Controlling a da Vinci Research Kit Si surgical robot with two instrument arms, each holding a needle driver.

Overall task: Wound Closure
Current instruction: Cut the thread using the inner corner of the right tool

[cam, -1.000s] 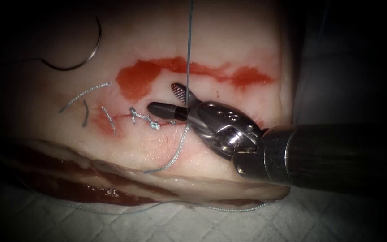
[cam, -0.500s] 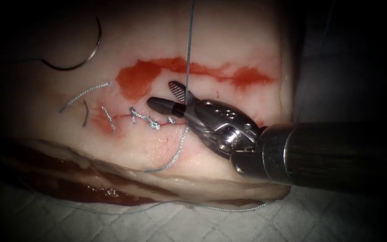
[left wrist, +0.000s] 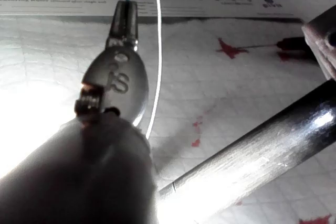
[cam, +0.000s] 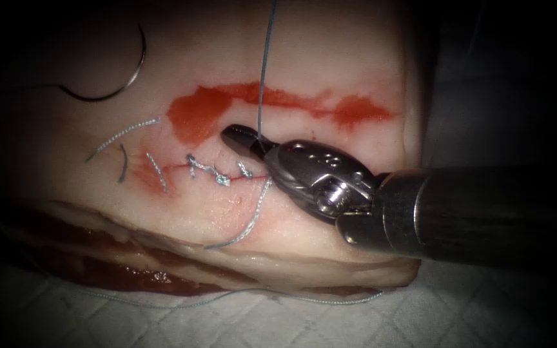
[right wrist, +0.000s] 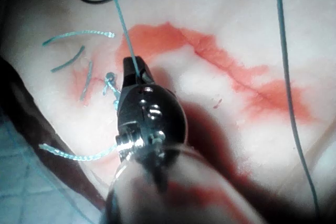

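Now the right tool (cam: pixel 245 138) lies over the cut (cam: pixel 182 169) on the tissue (cam: pixel 330 71), its jaws closed on the thread (cam: pixel 263 71) that rises taut out of the endoscope view; a second ago those jaws stood apart around that strand. Beside the tip sit the knots (cam: pixel 217 175), with a loose thread tail (cam: pixel 249 222) curling down toward the tissue's near edge. Cut ends (cam: pixel 120 136) lie left of the knots. Free on the tissue at upper left rests the needle (cam: pixel 138 64), held by neither tool. Red fluid (cam: pixel 278 103) stains the surface above the cut. Off over the cloth, the left tool (left wrist: pixel 126 17) grips the thread (left wrist: pixel 157 51) in closed jaws
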